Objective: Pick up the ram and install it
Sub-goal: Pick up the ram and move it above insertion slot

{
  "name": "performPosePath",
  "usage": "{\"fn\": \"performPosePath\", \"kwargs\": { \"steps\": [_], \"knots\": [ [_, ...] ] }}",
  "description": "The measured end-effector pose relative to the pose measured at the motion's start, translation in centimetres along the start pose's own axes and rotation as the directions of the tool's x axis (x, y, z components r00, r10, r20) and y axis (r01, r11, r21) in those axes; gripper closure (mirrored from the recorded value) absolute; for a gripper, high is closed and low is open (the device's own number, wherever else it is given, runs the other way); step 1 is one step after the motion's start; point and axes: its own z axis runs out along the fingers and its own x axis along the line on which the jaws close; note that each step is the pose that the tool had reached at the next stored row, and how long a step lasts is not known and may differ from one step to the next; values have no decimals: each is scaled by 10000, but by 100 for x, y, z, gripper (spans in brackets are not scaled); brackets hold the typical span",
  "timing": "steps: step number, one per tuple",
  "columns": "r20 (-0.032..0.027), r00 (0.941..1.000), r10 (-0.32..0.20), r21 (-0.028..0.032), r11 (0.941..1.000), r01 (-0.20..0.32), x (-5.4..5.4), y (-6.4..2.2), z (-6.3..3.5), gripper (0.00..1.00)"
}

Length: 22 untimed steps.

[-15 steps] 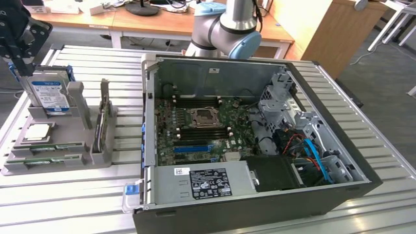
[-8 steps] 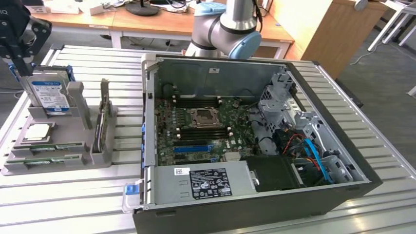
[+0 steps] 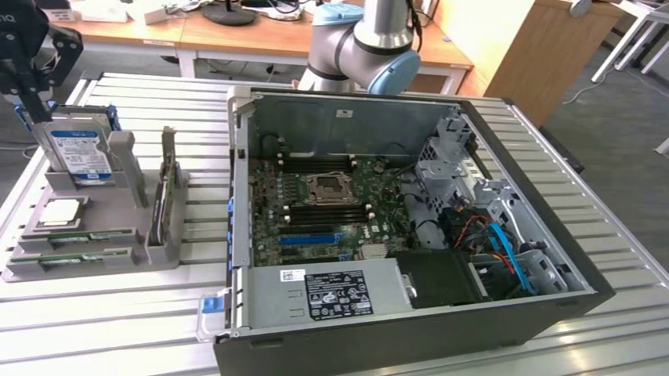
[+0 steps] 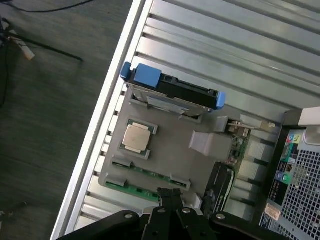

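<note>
The ram [image 3: 92,236] is a thin green stick lying in a slot at the front of the grey holder [image 3: 63,270], with a second green stick [image 3: 78,257] just in front of it. In the wrist view the ram [image 4: 150,173] lies close to my fingertips. My black gripper [image 3: 40,110] hangs high at the exterior view's left, above the hard drive and apart from the ram. The gripper [image 4: 170,196] is shut with nothing between its fingers. The open computer case [image 3: 585,266] shows its motherboard [image 3: 345,227] with dark memory slots [image 3: 324,210] beside the CPU socket.
The holder also carries a blue-labelled hard drive [image 3: 78,153], a square silver CPU [image 3: 61,211] and an upright card [image 3: 168,188]. All stand on a slatted metal table [image 3: 105,329]. The arm's base [image 3: 366,47] rises behind the case. Desks stand at the back.
</note>
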Motion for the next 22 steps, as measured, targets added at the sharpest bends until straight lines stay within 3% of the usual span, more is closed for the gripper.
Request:
{"fn": "performPosePath", "kwargs": {
  "steps": [5, 10, 16, 22],
  "knots": [
    [-40, 9958, -913, -12, 9958, 913, 0, 0, 1, 89],
    [-78, 9836, -1802, -27, 9836, 1802, 0, 0, 2, 89],
    [-123, 9577, -2877, -51, 9577, 2876, 0, 0, 2, 89],
    [-163, 9207, -3900, -78, 9208, 3899, 0, 0, 3, 89]
  ]
}}
